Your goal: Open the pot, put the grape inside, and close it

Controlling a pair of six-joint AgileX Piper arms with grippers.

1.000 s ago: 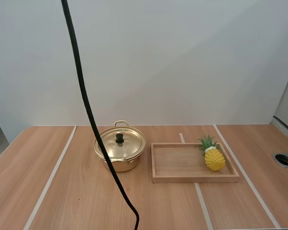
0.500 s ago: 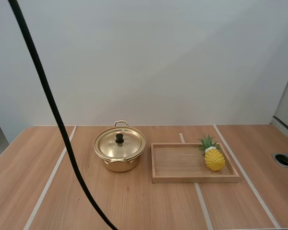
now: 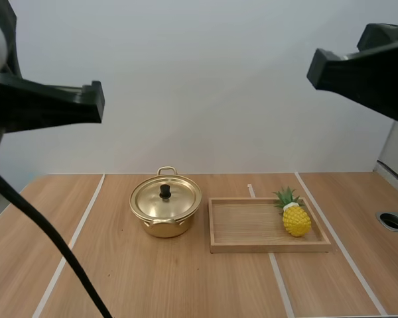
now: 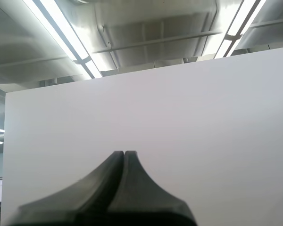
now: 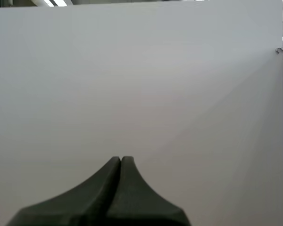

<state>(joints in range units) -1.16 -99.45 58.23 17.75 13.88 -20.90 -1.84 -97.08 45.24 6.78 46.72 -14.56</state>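
A gold pot [image 3: 160, 227] stands on the table left of centre, its lid [image 3: 176, 202] on, with a black knob [image 3: 165, 191]. To its right a yellow toy pineapple [image 3: 296, 218] lies at the right end of a wooden tray [image 3: 252, 246]; I see no grapes. My left arm [image 3: 46, 106] hangs high above the table's left side and my right arm [image 3: 365, 66] high above its right side, both far from the pot. In the wrist views my left gripper [image 4: 124, 153] and my right gripper [image 5: 120, 158] are shut on nothing, each facing the white wall.
Pale tape lines [image 3: 69, 248] run across the wooden table. A round metal-rimmed hole [image 3: 393, 220] sits near the table's right edge. The white wall stands just behind the table.
Both arms have come down into the high view, one at each upper side. The pot, tray and pineapple have not moved.
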